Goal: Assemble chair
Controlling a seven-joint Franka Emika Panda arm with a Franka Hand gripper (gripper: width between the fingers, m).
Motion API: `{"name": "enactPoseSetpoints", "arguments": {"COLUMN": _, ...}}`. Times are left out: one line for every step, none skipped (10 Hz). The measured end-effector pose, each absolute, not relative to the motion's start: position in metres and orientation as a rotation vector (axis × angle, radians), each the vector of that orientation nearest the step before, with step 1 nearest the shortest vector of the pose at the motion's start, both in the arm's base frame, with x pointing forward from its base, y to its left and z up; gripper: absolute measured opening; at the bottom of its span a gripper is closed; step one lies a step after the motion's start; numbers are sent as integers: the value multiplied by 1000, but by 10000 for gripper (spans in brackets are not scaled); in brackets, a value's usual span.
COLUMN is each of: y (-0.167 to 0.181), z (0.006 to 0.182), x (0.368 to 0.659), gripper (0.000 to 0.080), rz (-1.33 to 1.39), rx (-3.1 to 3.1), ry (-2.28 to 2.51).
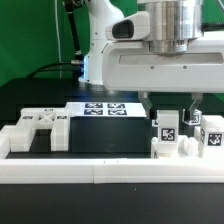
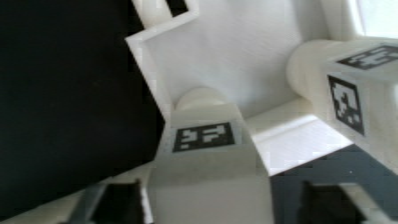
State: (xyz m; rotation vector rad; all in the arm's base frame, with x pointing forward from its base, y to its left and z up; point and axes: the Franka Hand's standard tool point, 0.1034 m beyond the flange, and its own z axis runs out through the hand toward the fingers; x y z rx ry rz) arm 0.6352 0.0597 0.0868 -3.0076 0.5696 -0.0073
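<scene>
The chair is partly put together. A flat piece with a cross-shaped cutout (image 1: 42, 126) lies at the exterior view's left. A short tagged post (image 1: 167, 133) stands at the right, with another tagged piece (image 1: 211, 136) beside it. My gripper (image 1: 172, 118) hangs over the first post with a finger on each side of it. In the wrist view that post (image 2: 201, 135) stands between my dark fingers (image 2: 121, 203), with a gap showing on one side. My gripper (image 2: 231, 208) is open. A second tagged post (image 2: 356, 85) and a white slab (image 2: 199, 55) lie close by.
The marker board (image 1: 105, 108) lies flat behind the pieces. A long white border rail (image 1: 100, 172) runs along the front of the black table (image 1: 110, 140). The robot's white base (image 1: 100, 40) stands at the back.
</scene>
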Motion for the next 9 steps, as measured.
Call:
{"name": "enactPoseSetpoints", "arguments": {"y": 59, "z": 87, "x": 635, "gripper": 287, "rz": -7, "rx": -3008, "ry": 570}}
{"name": "enactPoseSetpoints", "arguments": {"y": 59, "z": 87, "x": 635, "gripper": 287, "rz": -7, "rx": -3008, "ry": 570}}
{"name": "enactPoseSetpoints", "arguments": {"y": 59, "z": 87, "x": 635, "gripper": 287, "rz": -6, "rx": -3002, "ry": 596}}
{"name": "enactPoseSetpoints", "arguments": {"y": 59, "z": 87, "x": 635, "gripper": 287, "rz": -5, "rx": -2996, "ry": 624}}
{"name": "enactPoseSetpoints", "arguments": {"y": 57, "z": 87, "x": 636, "gripper": 287, "rz": -4, "rx": -2986, "ry": 668}}
{"name": "enactPoseSetpoints", "arguments": {"y": 57, "z": 87, "x": 636, "gripper": 287, "rz": 3, "rx": -2943, "ry": 827}}
{"name": "enactPoseSetpoints", "arguments": {"y": 57, "z": 86, "x": 636, "gripper": 288, "rz": 11, "rx": -2879, "ry": 1026}}
{"name": "enactPoseSetpoints", "arguments": {"y": 57, "z": 86, "x": 637, "gripper": 288, "rz": 10, "rx": -2830, "ry": 1154}}
{"name": "enactPoseSetpoints", "arguments": {"y": 57, "z": 86, "x": 637, "gripper": 288, "rz": 15, "rx": -2769, "ry": 1289}}
